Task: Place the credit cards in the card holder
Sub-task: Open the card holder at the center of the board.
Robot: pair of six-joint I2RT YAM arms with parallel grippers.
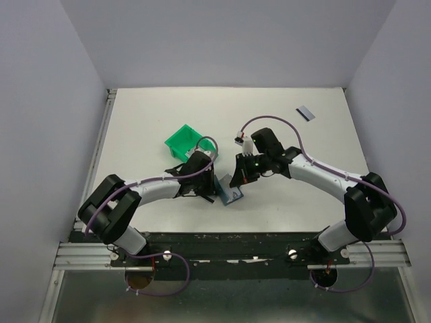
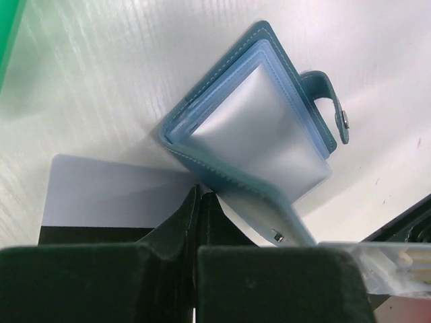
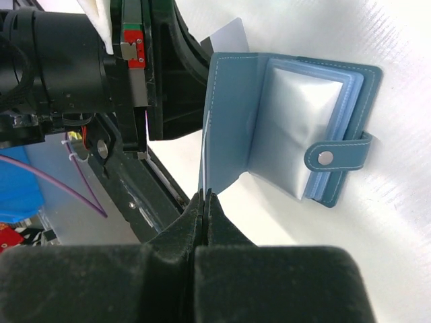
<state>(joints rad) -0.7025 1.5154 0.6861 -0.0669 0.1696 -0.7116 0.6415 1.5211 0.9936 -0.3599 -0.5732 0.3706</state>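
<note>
The blue card holder (image 1: 232,195) lies open on the table, its clear sleeves (image 2: 262,128) facing up and its strap with the stud (image 3: 325,158) to one side. My right gripper (image 3: 205,194) is shut on the edge of its lifted cover (image 3: 229,114). One credit card (image 2: 108,195), grey-white with a dark stripe, lies face-up beside the holder with an edge against it. My left gripper (image 2: 197,193) is shut, its tips at that card's edge by the holder's corner, with nothing visible between them. Another credit card (image 1: 305,114) lies far off at the back right.
A green plastic bin (image 1: 183,142) stands just behind the left wrist. Both grippers (image 1: 214,195) (image 1: 237,182) meet close together over the holder near the table's front middle. The left arm's black body (image 3: 135,67) fills the left of the right wrist view.
</note>
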